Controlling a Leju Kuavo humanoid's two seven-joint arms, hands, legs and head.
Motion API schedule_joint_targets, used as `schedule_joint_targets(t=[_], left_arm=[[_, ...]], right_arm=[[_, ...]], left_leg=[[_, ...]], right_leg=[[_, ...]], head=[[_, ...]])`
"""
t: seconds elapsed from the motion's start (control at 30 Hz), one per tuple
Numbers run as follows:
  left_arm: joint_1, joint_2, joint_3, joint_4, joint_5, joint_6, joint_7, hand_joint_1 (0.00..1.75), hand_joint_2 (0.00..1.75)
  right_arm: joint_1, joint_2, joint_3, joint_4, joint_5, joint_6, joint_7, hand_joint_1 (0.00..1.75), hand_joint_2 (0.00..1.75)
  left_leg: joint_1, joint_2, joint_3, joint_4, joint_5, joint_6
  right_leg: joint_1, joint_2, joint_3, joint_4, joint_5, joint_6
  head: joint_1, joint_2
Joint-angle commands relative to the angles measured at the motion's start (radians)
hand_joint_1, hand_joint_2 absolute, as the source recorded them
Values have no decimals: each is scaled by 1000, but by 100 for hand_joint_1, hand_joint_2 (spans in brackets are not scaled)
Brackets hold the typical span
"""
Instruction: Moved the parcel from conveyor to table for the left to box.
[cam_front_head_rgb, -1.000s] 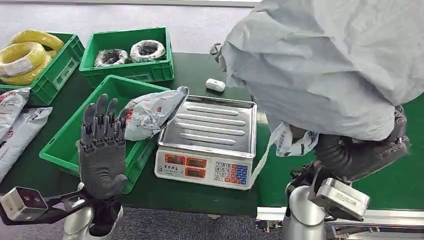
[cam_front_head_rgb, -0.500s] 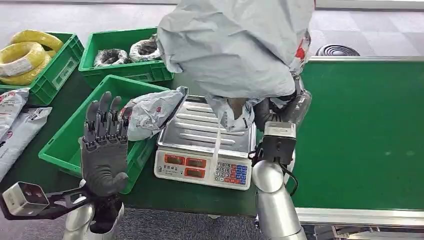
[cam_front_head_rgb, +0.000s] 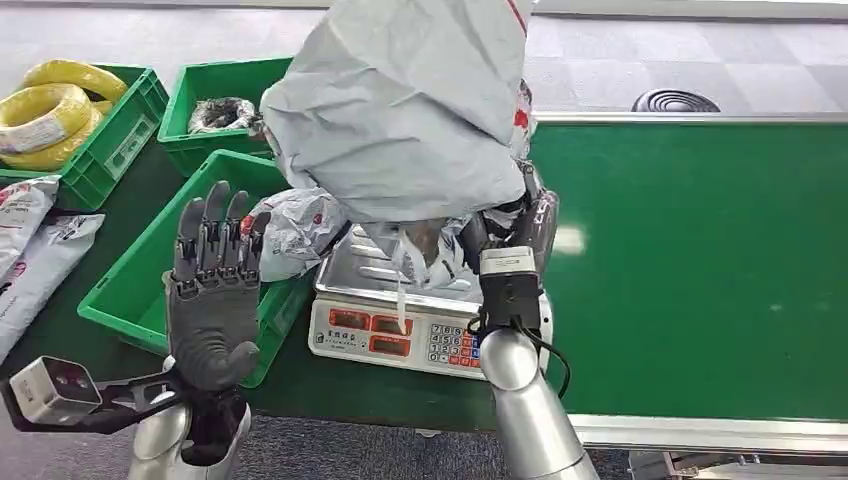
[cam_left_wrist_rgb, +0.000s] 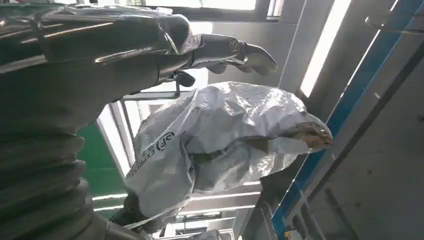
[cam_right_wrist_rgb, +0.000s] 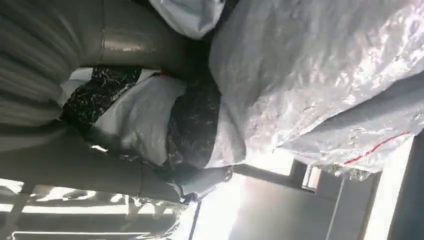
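Observation:
A big grey plastic parcel (cam_front_head_rgb: 405, 105) is held up in the air over the weighing scale (cam_front_head_rgb: 405, 320); the right hand (cam_front_head_rgb: 505, 235) grips its lower end, fingers mostly hidden by the bag. The same parcel (cam_left_wrist_rgb: 220, 137) hangs in front of the left wrist camera and fills the right wrist view (cam_right_wrist_rgb: 320, 85). My left hand (cam_front_head_rgb: 212, 290) stands upright with fingers spread, palm facing the scale, above the near green box (cam_front_head_rgb: 125, 295), holding nothing. A smaller grey parcel (cam_front_head_rgb: 295, 230) lies over that box's right rim, leaning on the scale.
The green conveyor belt (cam_front_head_rgb: 700, 260) stretches to the right. Two more green crates sit at the back left, one with yellow cable coils (cam_front_head_rgb: 50, 105), one with dark coils (cam_front_head_rgb: 222, 112). Flat white parcels (cam_front_head_rgb: 30, 250) lie on the table's left edge.
My right arm has swung the big parcel leftward from over the conveyor to above the scale. The left hand has stayed raised and spread, almost unmoved.

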Motion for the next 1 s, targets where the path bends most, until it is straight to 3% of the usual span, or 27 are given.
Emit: schedule_joint_targets(t=[0.03,0.73,1.0], left_arm=[[0,9,-10,56,-4,4,3,0,175],[16,15,2,64,-16,5,-23,0,175],[14,11,12,36,-62,41,-12,0,175]], right_arm=[[-26,-40,20,82,-22,-4,-13,0,175],[8,-52,16,18,-25,5,-22,0,175],[67,-65,-1,-53,-36,32,-13,0,175]], left_leg=[[0,1,1,-2,1,0],[0,1,0,-2,2,0],[0,0,0,-1,1,0]], right_leg=[[0,-4,1,-2,1,0],[0,-4,0,-1,1,0],[0,-4,1,-1,0,0]], head=[[0,0],[0,0],[0,0]])
